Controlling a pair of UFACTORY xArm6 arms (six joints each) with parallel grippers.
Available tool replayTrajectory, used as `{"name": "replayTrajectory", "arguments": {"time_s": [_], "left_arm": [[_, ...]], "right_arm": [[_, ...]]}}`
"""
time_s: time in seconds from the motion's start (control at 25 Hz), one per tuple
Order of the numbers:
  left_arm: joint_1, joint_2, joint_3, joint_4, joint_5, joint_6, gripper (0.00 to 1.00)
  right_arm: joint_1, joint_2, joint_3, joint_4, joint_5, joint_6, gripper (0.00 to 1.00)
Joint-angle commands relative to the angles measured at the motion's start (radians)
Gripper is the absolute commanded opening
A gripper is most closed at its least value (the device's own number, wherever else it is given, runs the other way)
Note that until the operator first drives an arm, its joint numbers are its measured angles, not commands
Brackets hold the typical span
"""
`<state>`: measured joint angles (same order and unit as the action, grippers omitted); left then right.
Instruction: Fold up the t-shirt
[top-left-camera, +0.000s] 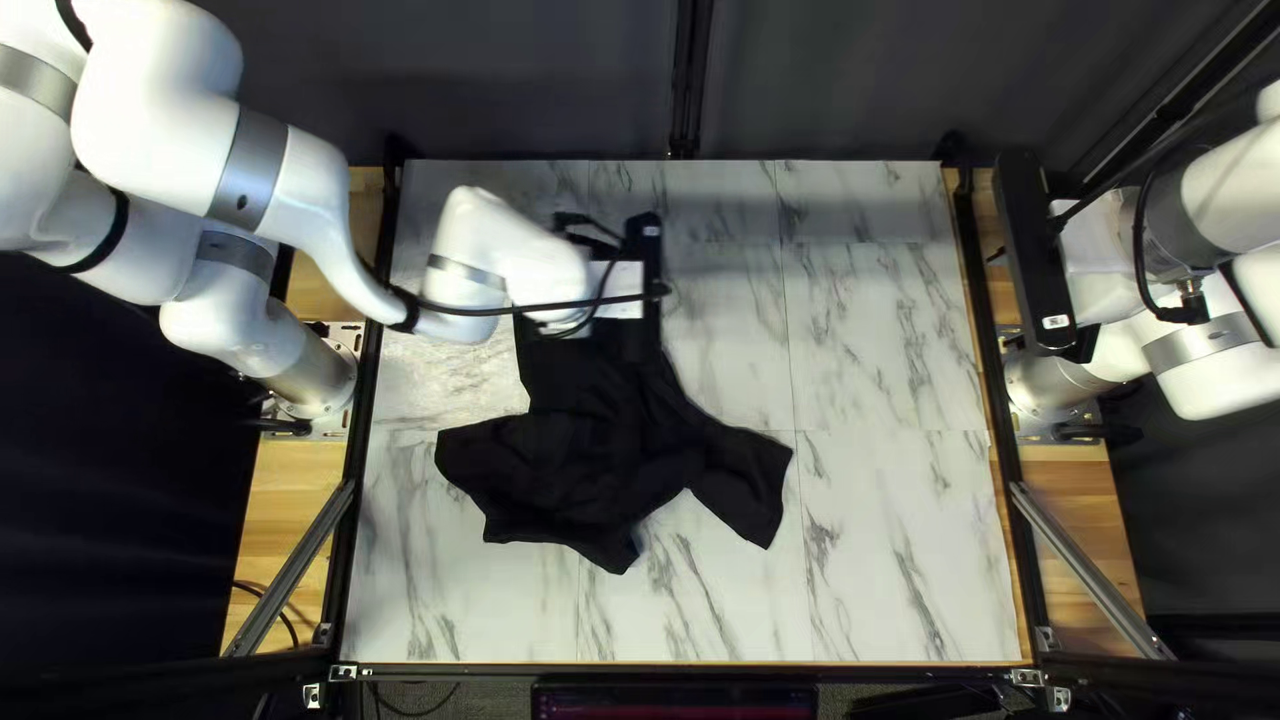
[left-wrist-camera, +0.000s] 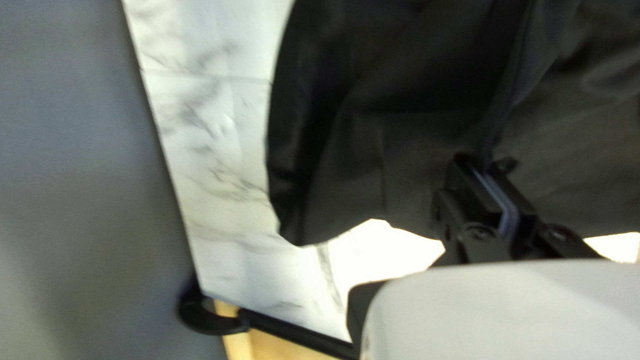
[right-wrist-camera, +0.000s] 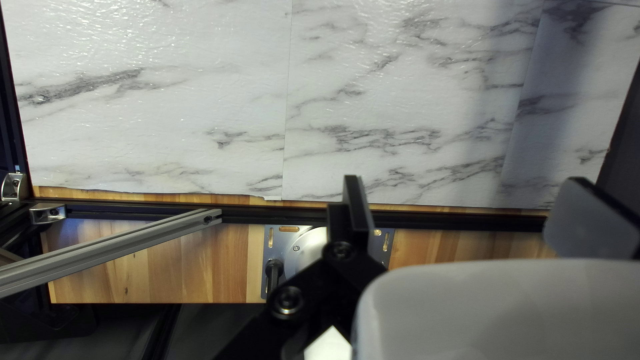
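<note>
Left wrist view: black left gripper [left-wrist-camera: 490, 165], jaws closed on the crumpled black cloth t-shirt [left-wrist-camera: 400, 147], which trails across the white marble-patterned desk [top-left-camera: 894, 547]. Black right gripper [right-wrist-camera: 468, 183], jaws open, should pinch another corner before slow, level spreading.

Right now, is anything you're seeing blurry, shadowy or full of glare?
Top left view: my left arm's wrist end is smeared; left wrist view: the tabletop glows washed-out beside the shirt, and the curtain looks soft; right wrist view: speckled glare and a shadow band cross the tabletop.
</note>
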<state>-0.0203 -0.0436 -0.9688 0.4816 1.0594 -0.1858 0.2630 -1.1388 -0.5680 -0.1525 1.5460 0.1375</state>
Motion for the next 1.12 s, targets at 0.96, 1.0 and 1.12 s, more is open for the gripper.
{"name": "replayTrajectory", "arguments": {"time_s": [0.96, 1.0, 1.12], "left_arm": [[-0.560, -0.137, -0.248, 0.082, 0.754, -0.260, 0.00], [-0.554, -0.121, -0.263, 0.089, 0.747, -0.250, 0.00], [-0.509, -0.084, -0.289, 0.114, 0.681, -0.198, 0.00]], "right_arm": [[0.000, 0.000, 0.000, 0.000, 0.000, 0.000, 1.00], [0.000, 0.000, 0.000, 0.000, 0.000, 0.000, 1.00], [0.000, 0.000, 0.000, 0.000, 0.000, 0.000, 1.00]]}}
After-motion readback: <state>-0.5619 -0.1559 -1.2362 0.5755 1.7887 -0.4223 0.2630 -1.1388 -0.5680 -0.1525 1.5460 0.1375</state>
